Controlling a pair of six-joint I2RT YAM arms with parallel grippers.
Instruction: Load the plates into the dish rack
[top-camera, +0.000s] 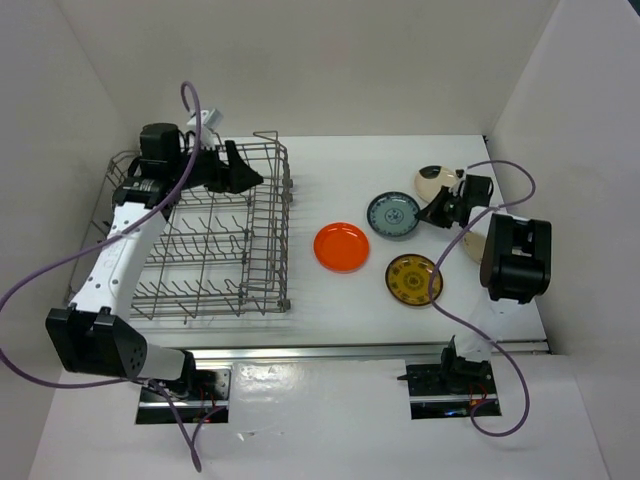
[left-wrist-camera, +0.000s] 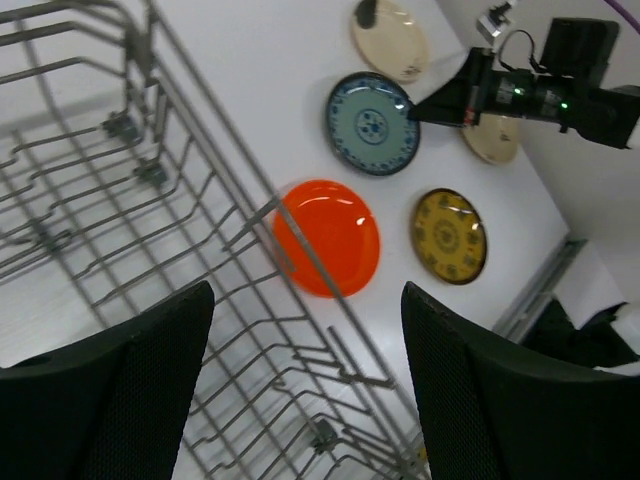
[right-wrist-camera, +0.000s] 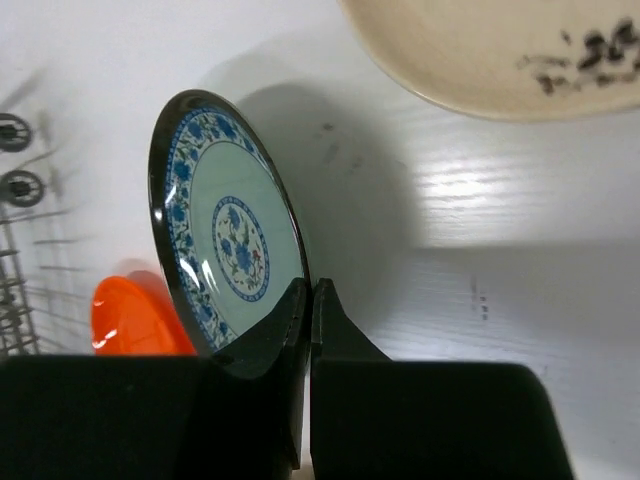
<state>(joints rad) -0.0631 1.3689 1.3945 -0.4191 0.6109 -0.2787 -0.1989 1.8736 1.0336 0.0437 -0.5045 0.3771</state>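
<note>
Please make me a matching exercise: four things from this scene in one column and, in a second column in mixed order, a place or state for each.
Things
1. blue plate
2. orange plate
3. rack
4. left tool

Places or states
A. open, above the rack
B. grey wire, on the left of the table
C. rim pinched by the right tool
D. flat on the table, beside the rack

Pairs: 1-C, 2-D, 3-B, 4-A

Right tool (top-camera: 426, 212) touches the blue-green plate (top-camera: 390, 215), near the orange plate (top-camera: 341, 246).
</note>
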